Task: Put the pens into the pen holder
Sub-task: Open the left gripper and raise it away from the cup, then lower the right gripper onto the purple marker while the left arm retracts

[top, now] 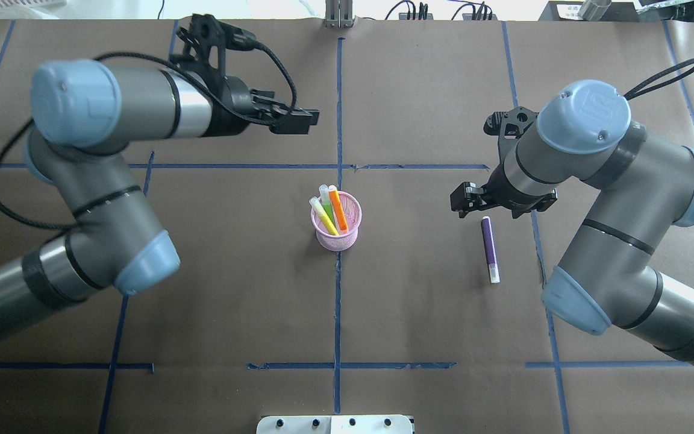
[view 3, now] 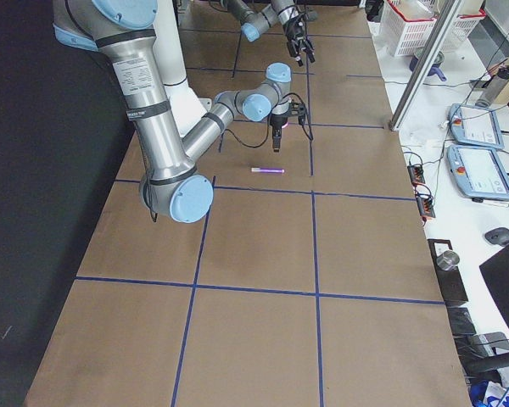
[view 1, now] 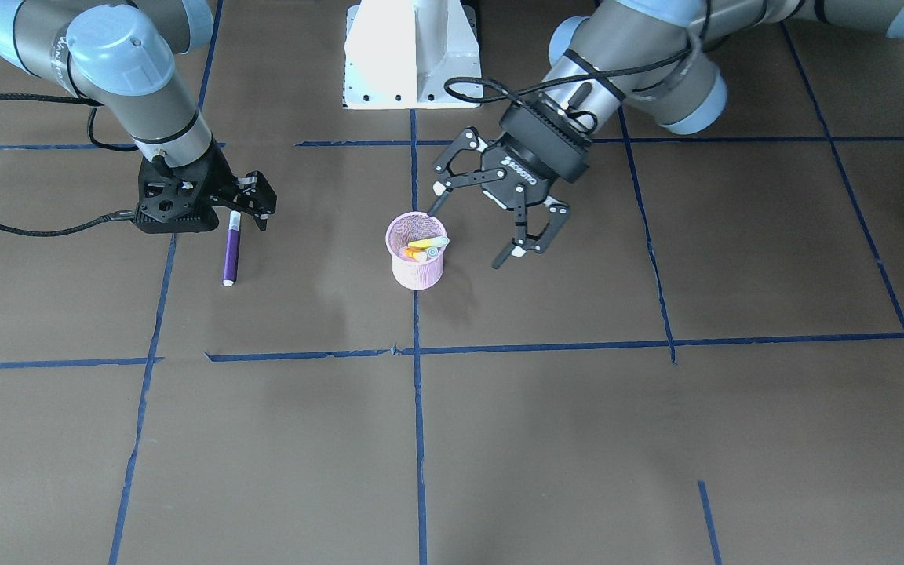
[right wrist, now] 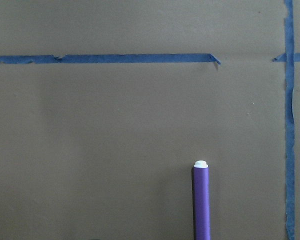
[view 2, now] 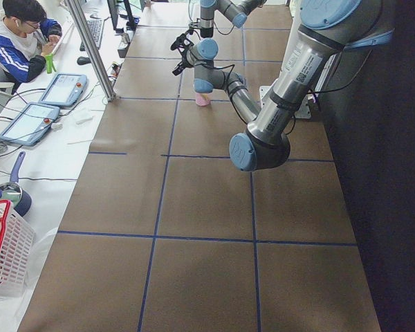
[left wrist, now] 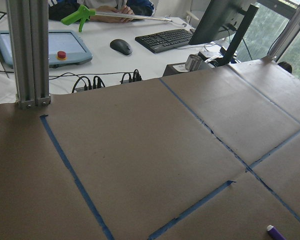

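The pink mesh pen holder stands upright at the table's middle and holds the yellow pen, the green pen and the orange pen. The purple pen lies flat on the table, away from the cup on the robot's right; the right wrist view shows its capped end. My right gripper points down just above the pen's far end, open and empty. My left gripper hangs beside the cup, open wide and empty.
Blue tape lines grid the brown table. The white robot base stands at the table's near edge. A metal post, cables, tablets and a keyboard lie past the far edge. A white basket sits past the far edge, toward the left.
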